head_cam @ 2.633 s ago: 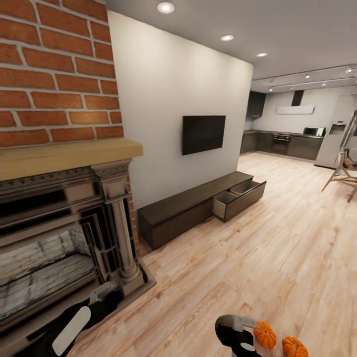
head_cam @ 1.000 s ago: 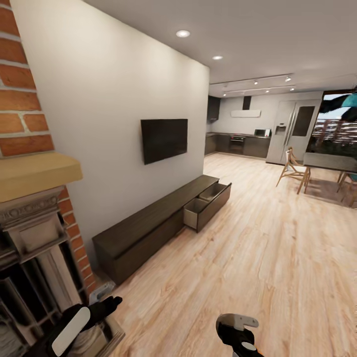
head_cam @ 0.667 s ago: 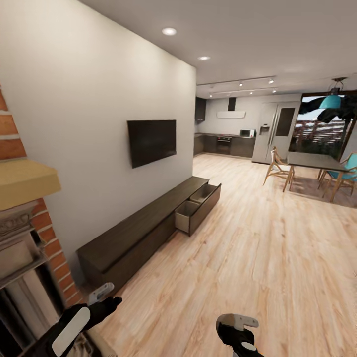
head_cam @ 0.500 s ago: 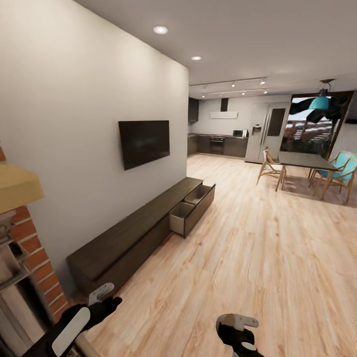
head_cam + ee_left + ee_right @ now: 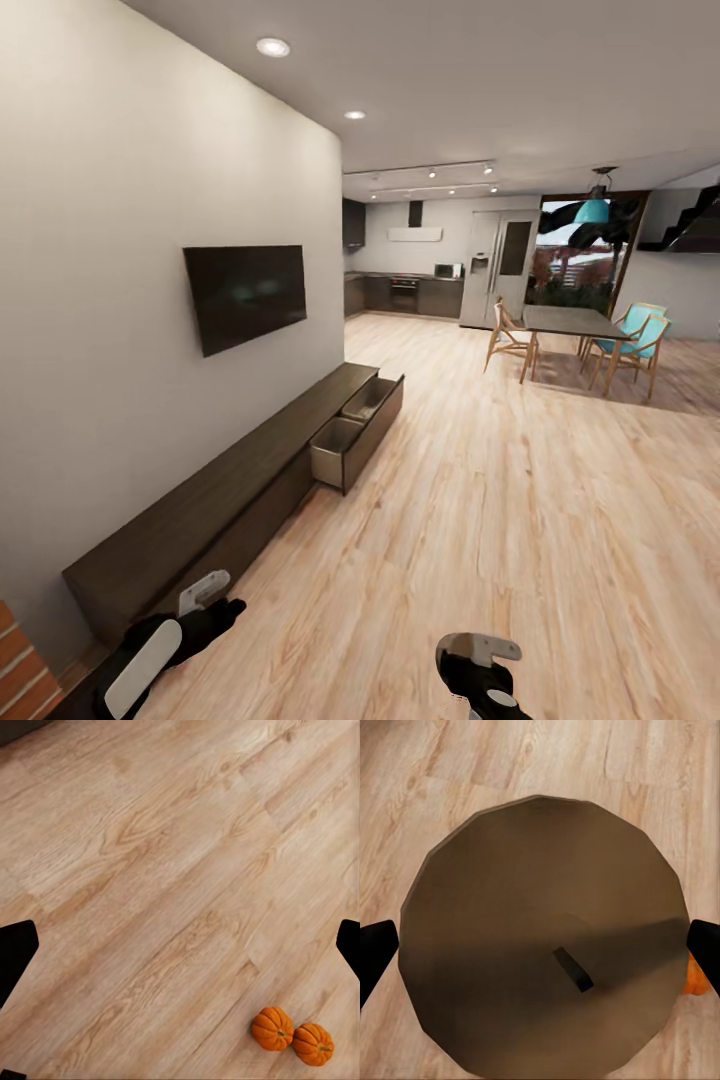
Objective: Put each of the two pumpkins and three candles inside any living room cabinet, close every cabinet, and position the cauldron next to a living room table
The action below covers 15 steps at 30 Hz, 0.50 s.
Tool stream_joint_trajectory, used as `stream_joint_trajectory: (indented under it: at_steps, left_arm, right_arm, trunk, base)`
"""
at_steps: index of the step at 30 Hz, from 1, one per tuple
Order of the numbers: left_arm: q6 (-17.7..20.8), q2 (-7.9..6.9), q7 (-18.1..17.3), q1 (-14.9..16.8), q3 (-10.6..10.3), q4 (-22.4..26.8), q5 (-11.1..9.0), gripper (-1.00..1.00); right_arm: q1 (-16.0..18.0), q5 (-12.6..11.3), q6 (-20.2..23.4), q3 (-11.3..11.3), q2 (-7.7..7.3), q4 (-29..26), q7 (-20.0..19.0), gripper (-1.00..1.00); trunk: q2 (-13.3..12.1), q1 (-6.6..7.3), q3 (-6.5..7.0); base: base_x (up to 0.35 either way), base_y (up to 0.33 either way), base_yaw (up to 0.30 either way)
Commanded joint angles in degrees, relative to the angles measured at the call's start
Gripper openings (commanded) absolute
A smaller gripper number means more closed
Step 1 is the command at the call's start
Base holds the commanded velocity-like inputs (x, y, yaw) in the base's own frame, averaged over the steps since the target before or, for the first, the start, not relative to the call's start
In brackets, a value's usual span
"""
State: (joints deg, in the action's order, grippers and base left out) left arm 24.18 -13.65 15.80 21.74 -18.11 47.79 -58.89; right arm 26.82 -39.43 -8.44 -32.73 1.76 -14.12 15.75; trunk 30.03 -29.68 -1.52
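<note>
Where cabinet edges open floor

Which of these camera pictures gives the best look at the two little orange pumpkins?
The left wrist view: both small ribbed orange pumpkins sit side by side, touching, on the light wooden floor, whole and unobstructed. The right wrist view catches just an orange sliver behind a round brown disc. The head view looks toward the long dark-brown cabinet instead.

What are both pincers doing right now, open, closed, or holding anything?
Left pincer: open, fingers spread wide, holding nothing, above bare floor near the pumpkins.
Right pincer: closed on a round brown candle, holding it.
</note>
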Motion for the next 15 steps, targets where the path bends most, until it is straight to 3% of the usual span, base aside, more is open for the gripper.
stream_joint_trajectory:
  at_steps: [1, 11, 15]
  left_arm:
    - [0.0, -0.09, 0.6, 0.1, -0.3, 0.1, -0.6, 1.0]
    - [0.0, -0.11, 0.6, 0.1, -0.3, -0.1, -0.6, 1.0]
    - [0.0, -0.07, 0.6, 0.1, -0.3, -0.1, -0.6, 1.0]
  right_arm:
    - [0.1, -0.5, -0.3, -0.5, -0.01, 0.0, 0.2, -1.0]
    - [0.1, -0.5, -0.3, -0.5, -0.01, 0.0, 0.2, -1.0]
    - [0.1, -0.5, -0.3, -0.5, -0.01, 0.0, 0.2, -1.0]
  trunk:
    - [0.1, -0.06, -0.12]
    - [0.1, -0.06, -0.12]
    - [0.1, -0.06, -0.11]
  base:
    - [0.3, 0.0, -0.024]
    - [0.286, 0.091, -0.005]
    - [0.268, 0.134, -0.144]
